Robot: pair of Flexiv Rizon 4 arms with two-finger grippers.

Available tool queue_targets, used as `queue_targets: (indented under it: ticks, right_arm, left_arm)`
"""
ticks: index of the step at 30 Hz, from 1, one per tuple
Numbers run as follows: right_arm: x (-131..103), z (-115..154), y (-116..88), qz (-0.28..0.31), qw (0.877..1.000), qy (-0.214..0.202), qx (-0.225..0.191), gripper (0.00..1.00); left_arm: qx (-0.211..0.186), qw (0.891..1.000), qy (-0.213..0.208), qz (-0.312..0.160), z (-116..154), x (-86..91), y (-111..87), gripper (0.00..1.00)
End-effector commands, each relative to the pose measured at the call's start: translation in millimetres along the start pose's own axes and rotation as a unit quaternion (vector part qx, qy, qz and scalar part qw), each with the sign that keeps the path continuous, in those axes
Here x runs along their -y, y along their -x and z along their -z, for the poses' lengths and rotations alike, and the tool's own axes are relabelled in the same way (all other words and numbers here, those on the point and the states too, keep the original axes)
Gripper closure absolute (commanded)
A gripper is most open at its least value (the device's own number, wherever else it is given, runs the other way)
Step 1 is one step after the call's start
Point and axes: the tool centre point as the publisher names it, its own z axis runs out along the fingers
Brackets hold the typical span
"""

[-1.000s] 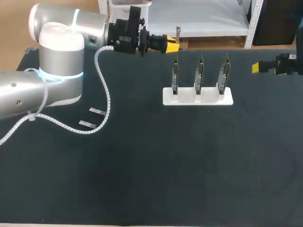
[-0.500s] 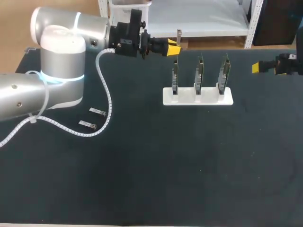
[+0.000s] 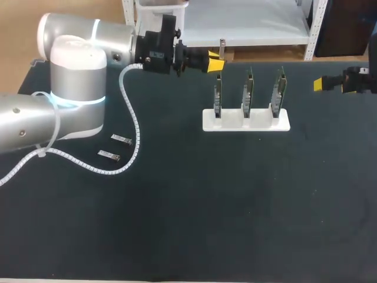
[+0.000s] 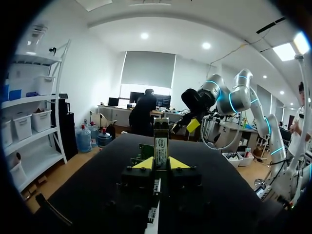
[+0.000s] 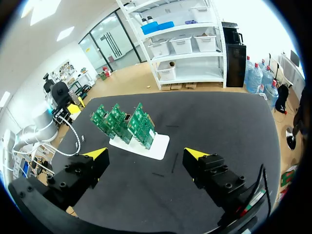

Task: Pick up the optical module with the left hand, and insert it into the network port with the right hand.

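Observation:
My left gripper (image 3: pixel 215 61) hovers over the table's far edge, just left of the board rack, and is shut on the optical module (image 3: pixel 222 46), a slim metal stick held upright. In the left wrist view the module (image 4: pixel 161 144) stands between the yellow tips of the left gripper (image 4: pixel 161 165). Three green circuit boards (image 3: pixel 247 91) stand upright in a white base (image 3: pixel 246 121). They also show ahead of my right gripper (image 5: pixel 146 156) as boards (image 5: pixel 124 122). My right gripper (image 3: pixel 330 84) stands open at the far right, away from the boards, with nothing in it.
Two more small modules (image 3: pixel 121 139) (image 3: pixel 108 154) lie flat on the black table at the left, near the left arm's white spiral cable (image 3: pixel 132 124). The black mat (image 3: pixel 235 206) stretches from the rack to the front edge.
The left arm has shifted slightly and its gripper has dipped a little with the module still in it. The right arm has kept still.

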Motion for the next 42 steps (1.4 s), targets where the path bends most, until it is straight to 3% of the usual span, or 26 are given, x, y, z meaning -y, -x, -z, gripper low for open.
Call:
queue_targets:
  ticks: [1,30,34,36,42]
  right_arm:
    - [0.0,0.0,0.0,0.000,1.000,0.000,0.000,0.00]
    - [0.0,0.0,0.0,0.000,1.000,0.000,0.000,0.00]
    - [0.0,-2.6,8.0,0.020,0.999,0.029,0.001,0.00]
    - [-0.8,-4.9,13.1,0.046,0.997,0.062,-0.012,0.00]
    - [-8.7,-15.6,27.5,0.140,0.976,0.153,-0.065,0.00]
  left_arm:
    - [0.001,1.000,0.005,0.001,0.9,4.0,-1.6,1.00]
    - [-0.005,1.000,0.020,0.003,-1.5,-0.1,-8.0,1.00]
    - [-0.005,1.000,0.020,0.003,-1.5,-0.1,-8.0,1.00]
    - [-0.005,1.000,0.020,0.003,-1.5,-0.1,-8.0,1.00]
    - [-0.005,1.000,0.020,0.003,-1.5,-0.1,-8.0,1.00]
